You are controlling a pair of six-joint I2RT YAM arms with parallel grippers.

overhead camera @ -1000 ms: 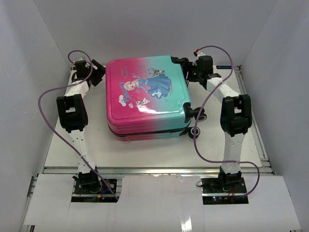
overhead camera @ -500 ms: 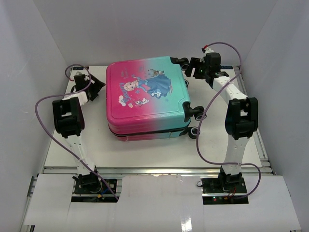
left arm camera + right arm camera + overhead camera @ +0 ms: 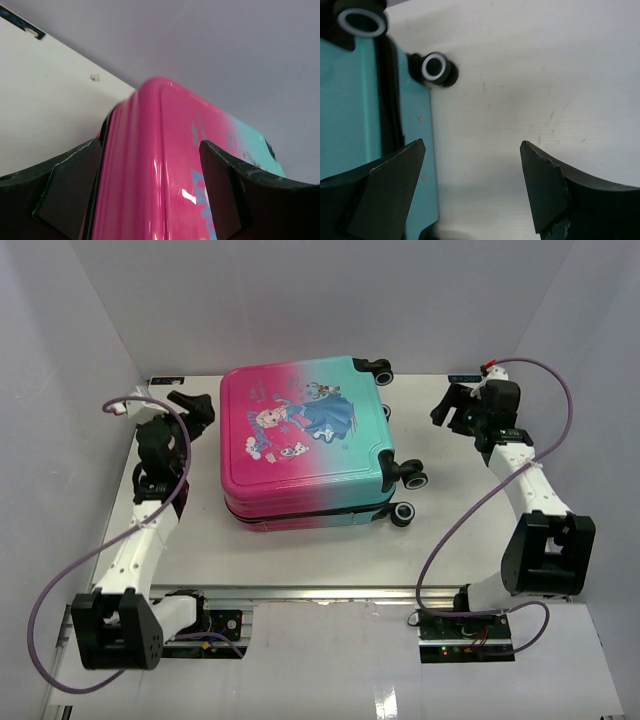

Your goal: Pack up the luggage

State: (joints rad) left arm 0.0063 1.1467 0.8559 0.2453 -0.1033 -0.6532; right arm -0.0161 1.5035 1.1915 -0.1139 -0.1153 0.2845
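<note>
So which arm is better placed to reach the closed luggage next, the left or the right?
Probably the left. The left gripper is open right beside the pink edge of the luggage, which fills its wrist view. The right gripper, also open, is farther off the teal side, over bare table.

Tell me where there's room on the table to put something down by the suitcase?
Biggest bare patch: the table between the suitcase and the near edge. Also open: right of its wheels, up to the right arm. Crowded: the left side, where the left gripper sits close to it.
</note>
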